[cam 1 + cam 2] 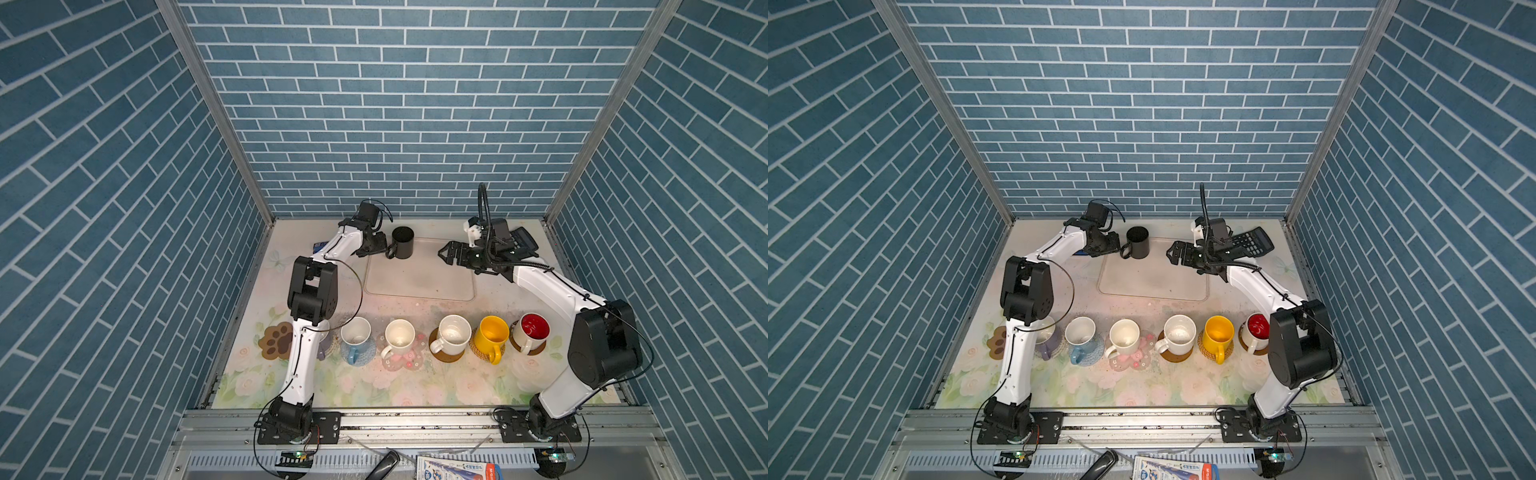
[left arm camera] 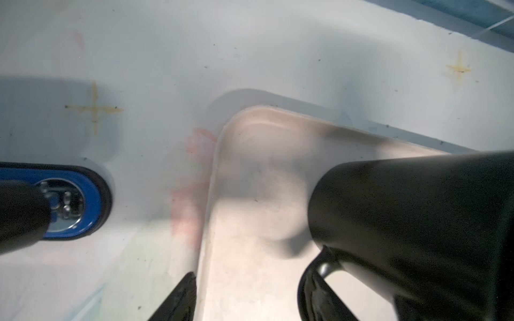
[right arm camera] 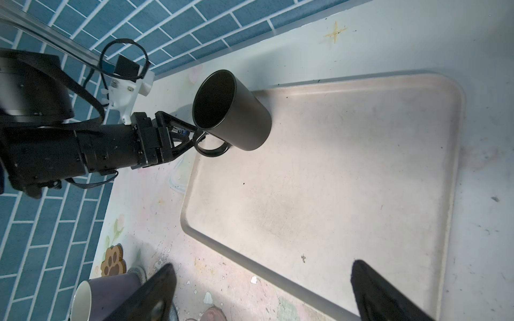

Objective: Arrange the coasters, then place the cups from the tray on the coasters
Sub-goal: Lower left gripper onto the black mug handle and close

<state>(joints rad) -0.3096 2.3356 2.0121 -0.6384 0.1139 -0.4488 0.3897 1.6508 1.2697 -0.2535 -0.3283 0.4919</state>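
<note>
A black cup (image 1: pixel 402 243) (image 1: pixel 1138 243) (image 3: pixel 236 116) stands upright in the far left corner of the cream tray (image 1: pixel 419 286) (image 3: pixel 333 180). My left gripper (image 1: pixel 383 248) (image 2: pixel 253 278) is open at its handle (image 2: pixel 314 280), one finger against the handle and the other well apart. My right gripper (image 1: pixel 442 254) (image 3: pixel 264 265) hangs open over the tray's right edge, holding nothing. Along the front, several cups sit on coasters: light blue (image 1: pixel 356 338), white (image 1: pixel 399 336), white (image 1: pixel 451 334), yellow (image 1: pixel 492 336), red inside (image 1: pixel 532 332), and lavender (image 1: pixel 1046 336) behind my left arm. The paw coaster (image 1: pixel 276 340) is bare.
A black calculator (image 1: pixel 1252 241) lies at the back right behind my right wrist. A blue-rimmed object (image 2: pixel 69 203) lies left of the tray under my left arm. A printed packet (image 1: pixel 453 469) and a black tool (image 1: pixel 382 467) lie beyond the front rail.
</note>
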